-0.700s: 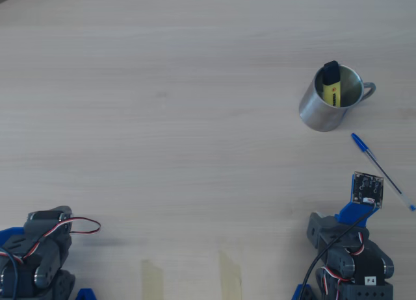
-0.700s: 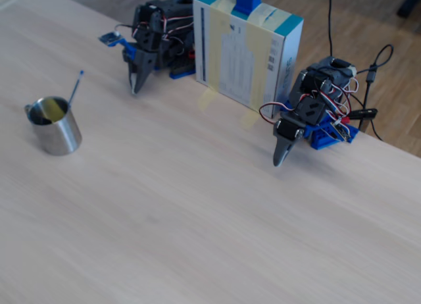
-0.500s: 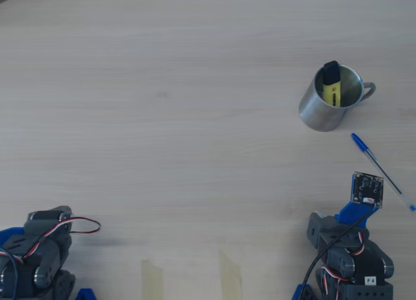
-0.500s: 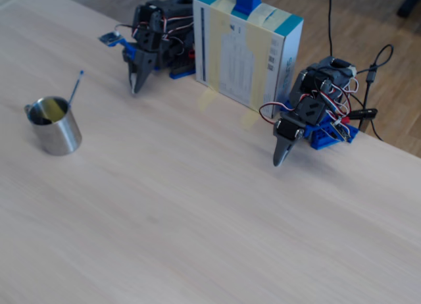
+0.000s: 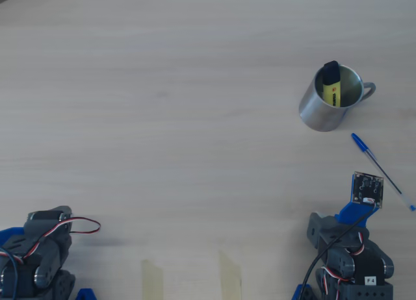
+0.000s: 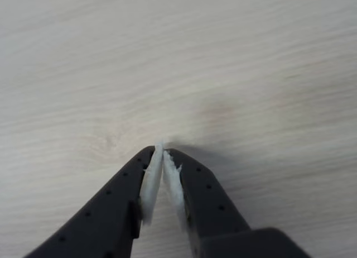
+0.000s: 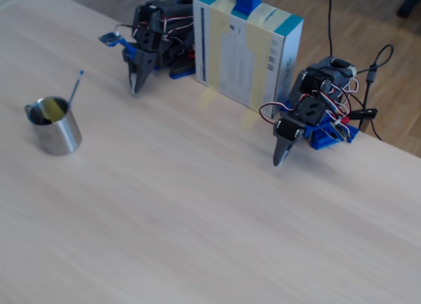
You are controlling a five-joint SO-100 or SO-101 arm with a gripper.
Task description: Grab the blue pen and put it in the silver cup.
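We see the blue pen lying flat on the pale wooden surface, running diagonally in the overhead view with its blue cap toward the silver cup and its clear barrel stretching away toward the lower right edge. The capped tip sits just beside the cup's base but apart from it. The cup stands upright, its loop handle pointing right in that view, and inside it leans a yellow highlighter with a black cap, the cap rising to the rim.

In the fixed view we find the same pair at the far left: the cup with the pen just behind it, only the thin barrel and blue tip showing past the rim.

Two arms sit folded at the edge of the surface on either side of a white and blue box. The one nearer the pen has its end effector pointing down at the surface, well apart from the cup. The other arm rests to the right of the box, its tip also down.

In the wrist view we look along the end effector — its two dark fingers are clenched tip to tip, white padding pressed between them, with nothing in the grip and only bare wood grain beneath.
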